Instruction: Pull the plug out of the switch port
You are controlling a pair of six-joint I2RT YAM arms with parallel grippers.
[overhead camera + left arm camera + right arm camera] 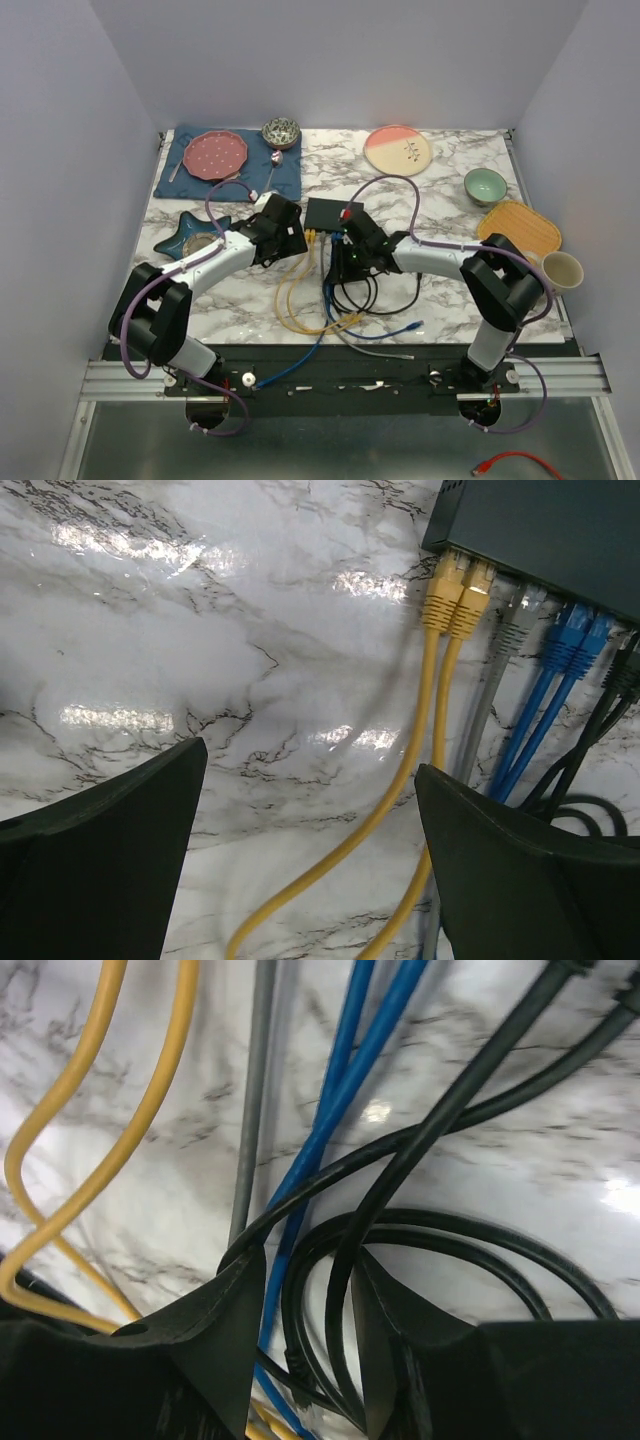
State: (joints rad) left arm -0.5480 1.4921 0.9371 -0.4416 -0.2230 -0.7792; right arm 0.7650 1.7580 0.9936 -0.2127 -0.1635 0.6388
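Seen from above, the switch [328, 212] lies near the middle of the marble bench [450, 290]. My left end effector [290, 240] sits just beside it at its 8 o'clock and my right end effector [345, 262] at its 5 o'clock, over a tangle of leads that fans out toward 6 o'clock. My left wrist camera shows that end effector released: its two dark fingers [100, 870] are spread wide, with two yellow cables [400, 800] lying on the stone below the gap. In that view the black box fills the 1 o'clock corner. Along its near edge sit two yellow plugs [455, 590], a grey plug [515, 620] and two blue plugs [575, 640], all seated in their sockets, with black leads at the frame's 3 o'clock edge. My right wrist camera shows fingers [215, 1350] drawn close together. A blue cable [330, 1110] and looping black cables [450, 1110] pass through the narrow gap, and I cannot tell whether I am clenched on them or merely straddling them. A grey cable [255, 1090] runs at 11 o'clock of that gap. A pink plate [217, 155] on a blue mat [285, 180] lies at the bench's 11 o'clock corner.
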